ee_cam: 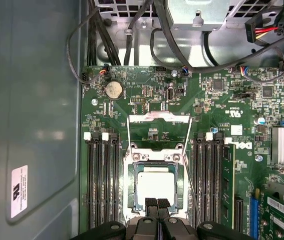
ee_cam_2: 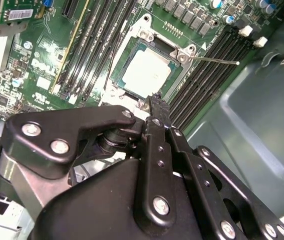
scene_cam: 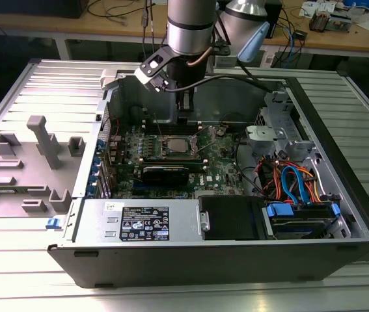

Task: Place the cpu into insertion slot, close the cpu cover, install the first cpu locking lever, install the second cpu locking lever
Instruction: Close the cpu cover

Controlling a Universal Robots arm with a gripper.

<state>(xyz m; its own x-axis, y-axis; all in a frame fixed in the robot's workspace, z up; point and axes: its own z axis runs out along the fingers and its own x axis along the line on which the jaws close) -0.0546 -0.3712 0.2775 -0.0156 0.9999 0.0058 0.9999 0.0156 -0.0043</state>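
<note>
Within one insertion slot [ee_cam: 130, 190] lies one cpu [ee_cam: 155, 186].

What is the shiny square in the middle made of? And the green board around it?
The cpu looks like dull silver-grey metal on top: smooth and softly reflective. The green board looks like lacquered circuit board, probably fibreglass: glossy green, with fine lines and soldered parts.
</note>
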